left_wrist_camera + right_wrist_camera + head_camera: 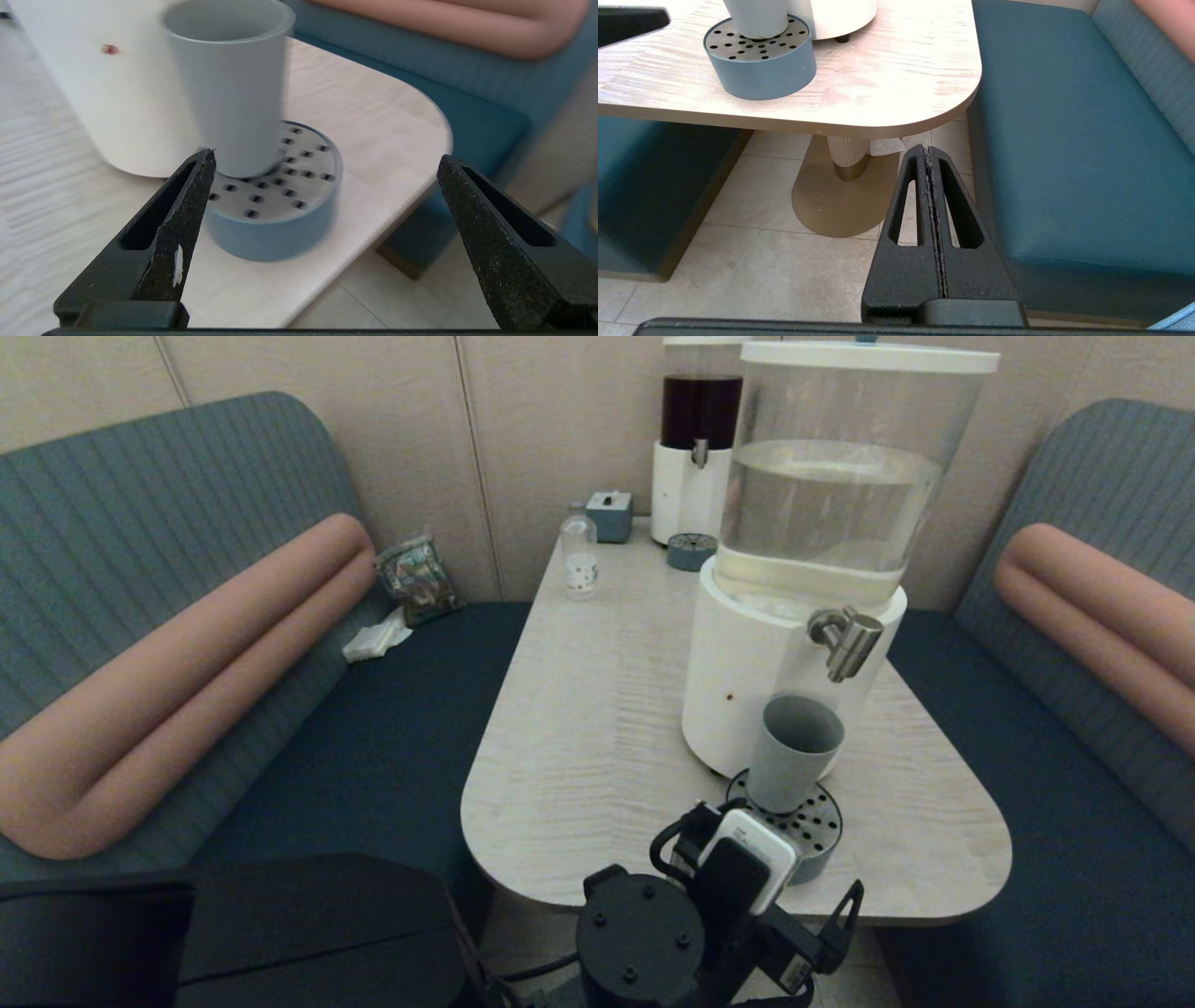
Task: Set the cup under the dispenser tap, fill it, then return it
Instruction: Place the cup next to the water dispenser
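On your tabletop (597,728), the cup (794,753) stands upright on the perforated drip tray (814,831), below the dispenser tap (848,641). Your left gripper (327,161) has its fingers (180,219) spread wide, empty, just short of the cup. Your right gripper (930,154) hangs closed, parked.

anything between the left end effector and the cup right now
Nothing visible. The left end effector is open, near the table's front edge, with the cup standing free ahead on the perforated drip tray, off toward one finger's side. The white dispenser base is behind the cup, not in the path.
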